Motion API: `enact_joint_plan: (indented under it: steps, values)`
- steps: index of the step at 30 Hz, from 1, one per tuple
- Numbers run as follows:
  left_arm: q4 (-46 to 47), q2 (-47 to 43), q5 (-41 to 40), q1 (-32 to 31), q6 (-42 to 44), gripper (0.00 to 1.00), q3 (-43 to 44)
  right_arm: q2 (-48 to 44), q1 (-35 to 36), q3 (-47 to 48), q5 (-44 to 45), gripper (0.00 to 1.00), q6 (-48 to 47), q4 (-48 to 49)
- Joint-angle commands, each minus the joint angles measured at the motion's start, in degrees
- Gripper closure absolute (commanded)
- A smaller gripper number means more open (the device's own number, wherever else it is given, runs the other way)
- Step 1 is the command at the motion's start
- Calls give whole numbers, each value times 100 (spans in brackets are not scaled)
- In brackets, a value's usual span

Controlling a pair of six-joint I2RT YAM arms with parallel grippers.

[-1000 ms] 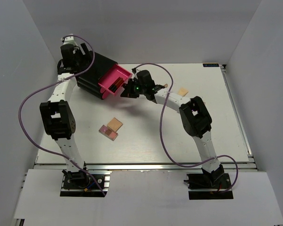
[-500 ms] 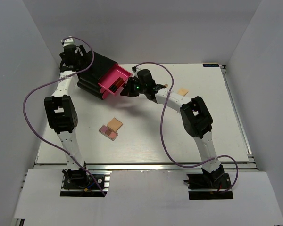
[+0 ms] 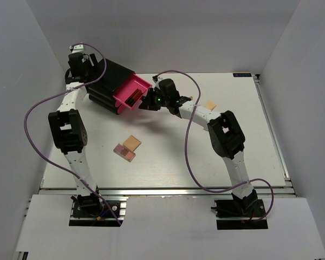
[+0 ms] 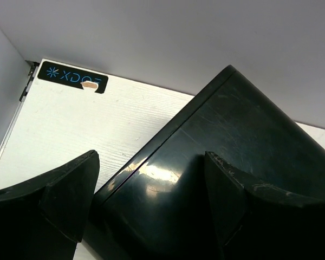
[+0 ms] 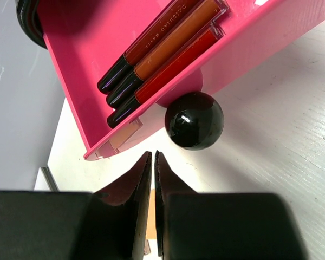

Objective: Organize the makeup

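While the left claw (image 4: 151, 157) stands wide over a corner of the glossy black box (image 4: 233, 141), three dark-and-red pencils (image 5: 162, 59) lie in its open pink plastic drawer (image 5: 81, 81), and the right claw (image 5: 153, 179), pinched narrow and empty, sits at seven o'clock of the round black knob (image 5: 194, 120).

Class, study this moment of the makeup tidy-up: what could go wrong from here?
1. The shut right end effector sits beside the round knob of the open drawer; a push may glance off.
2. The left end effector is open over the box, not clamping it, so the box may slide.
3. The palettes and compact lie on the table; shutting the drawer now leaves them out.
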Motion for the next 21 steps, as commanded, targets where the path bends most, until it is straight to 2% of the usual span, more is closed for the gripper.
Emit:
enact_joint_plan:
  steps: [1, 12, 21]
  values:
    - [-907, 110, 725, -62, 99, 14, -244, -145, -14, 48, -39, 88, -110, 239]
    - [-669, 101, 1683, -70, 73, 13, -719, 75, -5, 355, 172, 88, -242, 239]
    - [-476, -144, 2211, -70, -6, 14, -1342, -118, -14, 31, 251, 88, -234, 335]
